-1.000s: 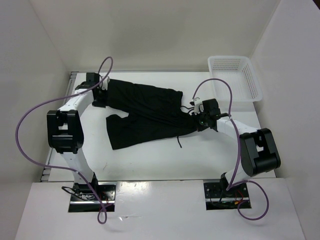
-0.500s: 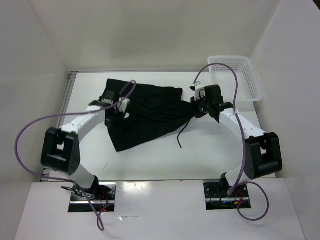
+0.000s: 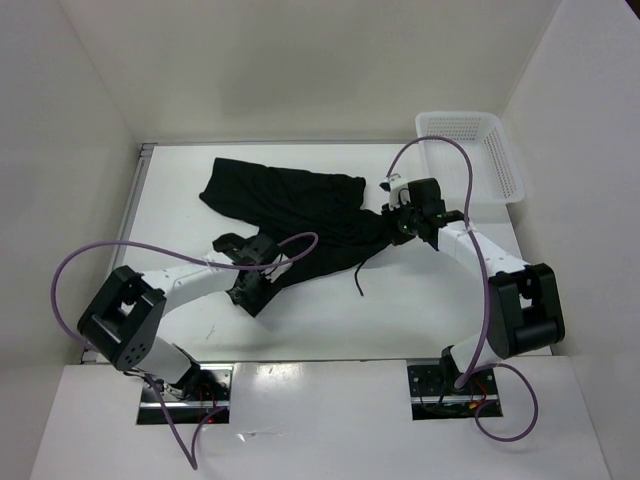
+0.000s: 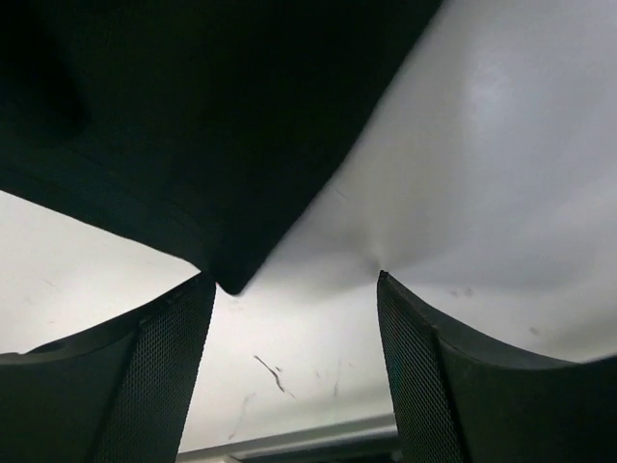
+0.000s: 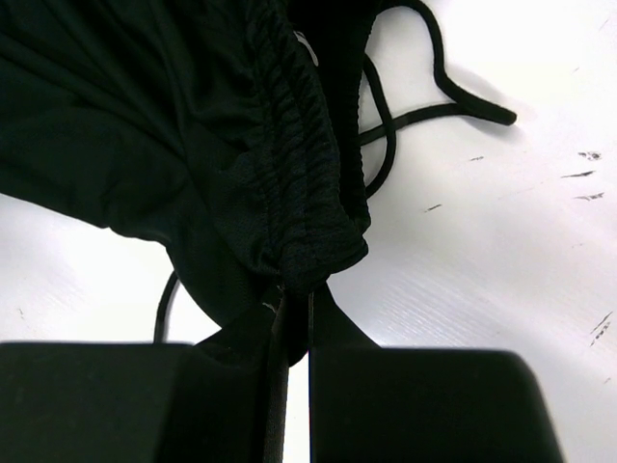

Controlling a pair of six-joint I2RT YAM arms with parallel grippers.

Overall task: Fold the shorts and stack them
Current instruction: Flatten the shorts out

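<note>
Top external view: the left gripper, jaws apart, is hovering at the near-left leg corner of the shorts, which are stretching rightward across the table to the right gripper, which is clamping their waistband.

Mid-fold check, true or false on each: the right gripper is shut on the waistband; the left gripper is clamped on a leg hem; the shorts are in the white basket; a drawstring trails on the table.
1. The right gripper is shut on the waistband of the shorts. True.
2. The left gripper is clamped on a leg hem. False: its jaws stand open with bare table between them, and a corner of the shorts lies just ahead.
3. The shorts lie in the white basket. False: they lie spread on the table, and the basket stands apart at the far right corner.
4. A drawstring trails onto the table. True.
</note>
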